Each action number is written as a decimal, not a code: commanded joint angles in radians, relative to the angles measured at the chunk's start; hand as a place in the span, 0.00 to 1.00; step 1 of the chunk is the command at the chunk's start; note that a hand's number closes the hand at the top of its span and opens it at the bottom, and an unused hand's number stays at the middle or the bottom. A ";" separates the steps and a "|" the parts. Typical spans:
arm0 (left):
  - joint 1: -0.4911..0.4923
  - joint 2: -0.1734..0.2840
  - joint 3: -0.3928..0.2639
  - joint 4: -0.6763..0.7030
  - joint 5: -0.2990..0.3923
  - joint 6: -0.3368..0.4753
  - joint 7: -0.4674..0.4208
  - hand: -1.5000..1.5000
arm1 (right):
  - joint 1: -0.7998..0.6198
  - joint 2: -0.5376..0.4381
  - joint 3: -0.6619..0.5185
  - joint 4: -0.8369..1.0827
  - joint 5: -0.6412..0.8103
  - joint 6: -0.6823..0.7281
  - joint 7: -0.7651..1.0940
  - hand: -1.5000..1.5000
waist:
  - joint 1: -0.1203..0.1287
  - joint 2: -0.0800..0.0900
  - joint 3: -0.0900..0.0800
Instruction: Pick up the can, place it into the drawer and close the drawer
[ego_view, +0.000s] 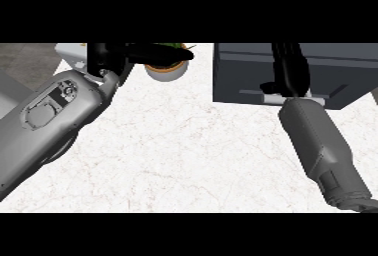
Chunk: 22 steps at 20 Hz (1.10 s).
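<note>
The dark grey drawer unit (347, 70) stands at the back right of the white marble counter (184, 150). A light grey handle bar (249, 92) runs along its front. My right hand (290, 67) lies over the unit's front and top, just above the handle, with its black fingers straight and pointing away from me. No can shows anywhere; whether it is inside the drawer is hidden. My left hand (148, 52) is at the top left, fingers stretched out to the right, holding nothing.
A pale round pot with a green plant (166, 72) sits at the back, partly under my left hand's fingers. A white object (70, 52) shows at the far top left. Grey floor lies beyond the counter's left edge.
</note>
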 joint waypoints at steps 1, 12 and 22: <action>0.076 -0.002 0.008 -0.052 -0.009 0.006 -0.017 0.00 | -0.095 0.009 -0.018 0.124 0.008 -0.056 -0.008 0.00 | 0.013 0.012 0.003; 0.169 0.009 -0.012 -0.146 -0.056 0.003 -0.041 0.00 | -0.228 -0.028 -0.068 0.248 -0.008 -0.053 0.019 0.00 | 0.039 0.021 0.003; 0.222 0.051 0.035 -0.177 -0.056 -0.020 -0.061 0.00 | -0.262 0.009 -0.226 0.219 -0.220 0.030 -0.223 0.00 | 0.029 0.018 0.006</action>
